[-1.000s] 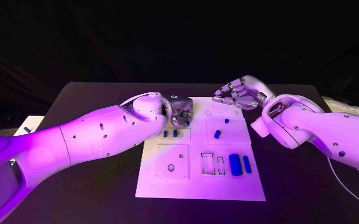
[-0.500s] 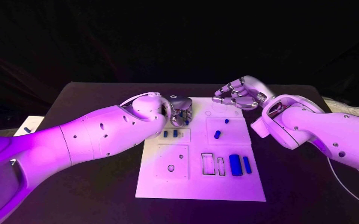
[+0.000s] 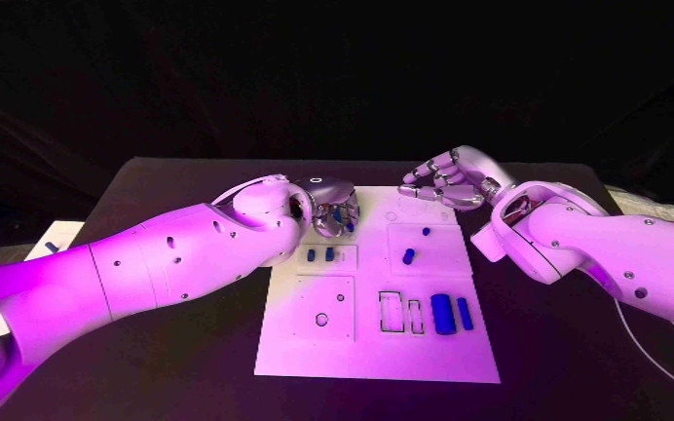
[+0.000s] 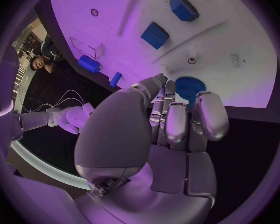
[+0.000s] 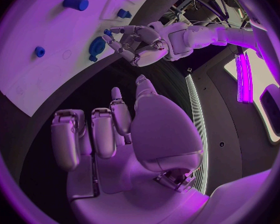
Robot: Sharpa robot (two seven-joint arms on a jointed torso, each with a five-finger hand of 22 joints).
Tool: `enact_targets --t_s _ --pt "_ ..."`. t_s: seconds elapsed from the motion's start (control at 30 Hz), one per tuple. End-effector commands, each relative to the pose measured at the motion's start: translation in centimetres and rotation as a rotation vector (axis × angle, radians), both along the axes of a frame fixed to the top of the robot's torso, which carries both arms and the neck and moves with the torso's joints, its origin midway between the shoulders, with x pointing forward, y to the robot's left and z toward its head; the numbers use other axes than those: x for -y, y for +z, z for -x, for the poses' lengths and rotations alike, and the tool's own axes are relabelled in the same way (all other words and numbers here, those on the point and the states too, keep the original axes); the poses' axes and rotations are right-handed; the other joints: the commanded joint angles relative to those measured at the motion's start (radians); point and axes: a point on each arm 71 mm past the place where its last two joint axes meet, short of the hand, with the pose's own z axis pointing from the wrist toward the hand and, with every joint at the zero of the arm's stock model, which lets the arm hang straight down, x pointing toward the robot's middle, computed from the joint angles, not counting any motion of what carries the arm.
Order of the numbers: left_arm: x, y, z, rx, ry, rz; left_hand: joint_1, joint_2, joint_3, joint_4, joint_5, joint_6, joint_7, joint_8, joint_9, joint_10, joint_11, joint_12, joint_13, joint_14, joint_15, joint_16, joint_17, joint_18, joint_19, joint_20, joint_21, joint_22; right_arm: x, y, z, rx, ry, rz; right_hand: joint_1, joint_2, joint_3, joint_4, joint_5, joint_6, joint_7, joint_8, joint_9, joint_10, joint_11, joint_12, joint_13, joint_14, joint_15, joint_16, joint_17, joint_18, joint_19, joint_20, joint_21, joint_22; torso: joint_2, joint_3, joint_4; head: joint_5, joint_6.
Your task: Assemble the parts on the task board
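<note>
Left hand [image 3: 334,214] low over the far left corner of the task board [image 3: 377,353], fingers curled downward and close together. In the left wrist view a blue gear-like round part [image 4: 190,87] shows right at the fingertips [image 4: 204,115]; touching or merely beside it, cannot tell, and cannot tell whether the hand has hold of it. The right wrist view shows the same blue disc [image 5: 96,47] right at the left hand's fingers [image 5: 124,47].

Right hand [image 3: 447,179] hangs beyond the board's far right corner, above the black table [image 3: 168,343], fingers curled in loosely, nothing in them. From the right wrist camera its fingers [image 5: 102,132] are bent over bare table just short of the board's edge.

Nearer the robot than the left hand: two small blue blocks [image 3: 318,254] side by side in a recessed square, just below the fingers. Between the two hands and slightly nearer: a small blue peg [image 3: 409,254] on the board's right panel, with a tinier blue piece [image 3: 427,227] just beyond it. Well short of both hands, toward the near edge: a fat blue cylinder [image 3: 441,312] and a thin blue bar [image 3: 464,311] lying side by side, beside two empty rectangular slots [image 3: 400,310].
</note>
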Motion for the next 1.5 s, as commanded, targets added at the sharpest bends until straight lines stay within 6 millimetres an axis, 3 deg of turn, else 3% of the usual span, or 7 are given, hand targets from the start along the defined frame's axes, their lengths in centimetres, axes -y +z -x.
enact_targets --t_s 0.03,0.23,0.6,1.07,1.5 --pt "-0.4 0.9 0.2 0.005 0.012 0.087 -0.010 0.003 0.005 0.001 -0.003 0.009 -0.002 -0.005 -0.001 0.009 0.002 -0.007 0.001 0.025 0.000 0.004 -0.001 -0.017 0.025 -0.003 0.003 0.051 0.0 -0.1 0.0 -0.001 0.015 0.006 -0.002 0.009 -0.004 -0.001 0.003 -0.004 0.001 -0.006 0.001 0.003 -0.006 -0.001 -0.021 0.058 -0.002 -0.001 0.032 0.007 -0.003 0.000 -0.004 0.131 -0.001 0.0007 0.0006 0.001 0.003" --pt "-2.3 1.8 0.4 0.002 0.047 0.120 -0.016 0.002 0.005 -0.001 -0.003 0.013 -0.003 -0.005 -0.001 0.015 0.001 -0.009 0.002 0.025 -0.001 0.006 -0.001 -0.018 0.026 -0.003 0.006 0.053 0.0 -0.1 -0.1 -0.002 0.013 0.007 -0.002 0.009 -0.004 -0.001 0.003 -0.004 0.001 -0.006 0.001 0.003 -0.006 -0.001 -0.021 0.058 -0.002 -0.001 0.032 0.007 -0.003 0.000 -0.004 0.131 -0.001 0.0004 0.0022 0.001 0.007" --pt "-4.6 1.5 0.1 -0.037 0.096 0.101 -0.021 -0.001 0.004 -0.003 -0.003 0.015 -0.003 -0.007 -0.002 0.018 0.000 -0.012 0.003 0.024 -0.001 0.007 -0.004 -0.018 0.026 -0.003 0.007 0.054 0.1 -0.2 -0.1 -0.005 0.012 0.008 -0.002 0.009 -0.004 -0.001 0.003 -0.004 0.001 -0.006 0.001 0.003 -0.006 -0.001 -0.021 0.058 -0.002 -0.001 0.032 0.007 -0.003 0.000 -0.004 0.131 0.000 -0.0004 0.0022 0.001 0.006" --pt "-5.3 -0.3 -0.2 -0.086 0.117 0.061 -0.025 -0.003 0.003 -0.003 -0.004 0.014 -0.004 -0.009 -0.003 0.018 0.000 -0.014 0.003 0.024 -0.001 0.006 -0.007 -0.018 0.025 -0.003 0.007 0.054 0.0 -0.2 -0.1 -0.001 0.011 0.006 -0.001 0.010 -0.006 -0.002 0.003 -0.003 0.001 -0.005 0.003 0.002 -0.006 -0.004 -0.023 0.057 -0.002 -0.004 0.026 0.008 -0.006 0.000 -0.006 0.127 0.002 0.0004 -0.0017 0.005 0.002" --pt "-5.0 -0.9 0.0 -0.125 0.105 0.026 -0.027 -0.003 0.003 -0.003 -0.004 0.015 -0.004 -0.010 -0.003 0.019 0.000 -0.015 0.003 0.023 -0.001 0.005 -0.010 -0.017 0.025 -0.003 0.005 0.054 0.0 -0.2 -0.1 0.000 0.011 0.008 -0.001 0.010 -0.006 -0.002 0.003 -0.003 0.001 -0.005 0.003 0.002 -0.006 -0.004 -0.023 0.057 -0.002 -0.004 0.026 0.008 -0.006 0.000 -0.006 0.127 0.000 0.0006 0.0002 0.005 -0.003"
